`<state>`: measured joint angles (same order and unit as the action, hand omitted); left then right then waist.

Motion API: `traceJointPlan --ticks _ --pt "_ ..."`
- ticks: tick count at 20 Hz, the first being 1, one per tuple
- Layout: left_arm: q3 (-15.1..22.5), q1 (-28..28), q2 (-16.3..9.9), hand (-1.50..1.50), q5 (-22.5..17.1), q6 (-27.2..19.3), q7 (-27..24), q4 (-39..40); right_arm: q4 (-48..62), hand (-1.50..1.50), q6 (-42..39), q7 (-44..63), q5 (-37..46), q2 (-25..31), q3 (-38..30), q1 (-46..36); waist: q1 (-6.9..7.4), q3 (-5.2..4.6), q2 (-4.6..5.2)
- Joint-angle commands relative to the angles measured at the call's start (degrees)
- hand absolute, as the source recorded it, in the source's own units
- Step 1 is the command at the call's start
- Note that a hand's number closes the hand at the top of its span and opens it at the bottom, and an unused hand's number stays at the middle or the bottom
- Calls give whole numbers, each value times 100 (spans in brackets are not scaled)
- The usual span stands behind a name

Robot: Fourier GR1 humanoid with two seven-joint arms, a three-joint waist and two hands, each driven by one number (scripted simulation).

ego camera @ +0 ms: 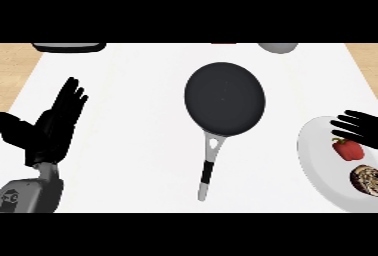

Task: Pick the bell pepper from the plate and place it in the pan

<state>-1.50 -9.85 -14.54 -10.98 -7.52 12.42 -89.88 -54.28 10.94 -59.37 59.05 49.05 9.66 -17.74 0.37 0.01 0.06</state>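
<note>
A small red bell pepper [347, 149] lies on a white plate [317, 155] at the right edge. Only the fingers of my right hand [357, 125] show, reaching in from the right just above the pepper, straight and spread, not closed around it. The black pan [224, 98] sits in the middle of the counter, its grey and black handle [209, 167] pointing toward me. My left hand [53, 125] rests open at the left, fingers up, away from everything.
A dark round food item [365, 179] also lies on the plate, nearer to me than the pepper. A dark tray edge [69, 47] shows at the back left and a grey bowl [277, 47] at the back right.
</note>
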Motion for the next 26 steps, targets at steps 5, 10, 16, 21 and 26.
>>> traceJointPlan --ticks 5,10,16,21,26 --pt "-16 -69 47 0 140 -32 336 -337 1052 -150 290 -82 801 -663 119 -809 63 5 11" --pt "-145 89 95 0 86 151 242 -243 1306 -150 541 -320 777 -823 -75 -604 8 2 0" --pt "-69 -203 306 0 305 108 -32 133 1413 -150 390 -275 891 -1080 -25 -772 -21 0 3" --pt "120 425 463 0 443 50 47 -421 1899 150 627 -772 1023 -900 -74 -791 26 4 2" --pt "-42 7 378 0 412 137 -16 1 2009 150 896 -817 1048 -1362 49 -1038 26 5 15"
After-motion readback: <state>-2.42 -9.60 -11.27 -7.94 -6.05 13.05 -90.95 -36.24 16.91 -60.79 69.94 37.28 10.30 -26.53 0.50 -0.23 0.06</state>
